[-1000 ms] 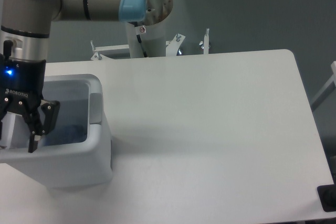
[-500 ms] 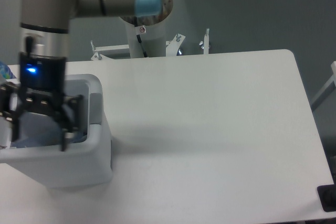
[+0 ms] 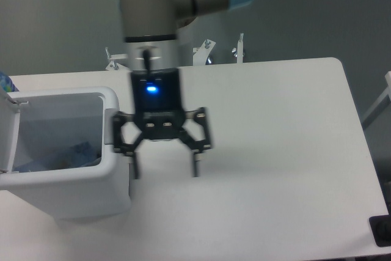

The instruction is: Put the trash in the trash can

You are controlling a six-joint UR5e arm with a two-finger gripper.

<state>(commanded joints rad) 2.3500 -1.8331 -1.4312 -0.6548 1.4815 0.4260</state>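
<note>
Swinging away from above the trash can (image 3: 91, 178), the arm has carried the end effector (image 3: 164, 172) out to the bin's right side, where it now hangs over bare tabletop (image 3: 275, 151) just beside the can's right wall; a second ago it was over the bin's open mouth. Its two fingers are spread wide apart and nothing is held between them. Inside the bin, low against the floor toward its right wall, a bluish crinkled shape shows, most likely the bottle (image 3: 78, 151); the picture is too soft to be sure, and I cannot make out the white wrapper in there. No trash lies on the part of the tabletop in view to the right of the bin, so my judgement is that the drop is done and the step in hand is the retreat. To do that well, the arm should keep the end effector high enough that its fingertips pass the bin's thick rim without clipping it, and move off to the right of the can rather than back across it, so the light bin is not nudged. As for writing, the end effector's black body carries a glowing blue light, but any lettering on it is blurred here and cannot be read.
</note>
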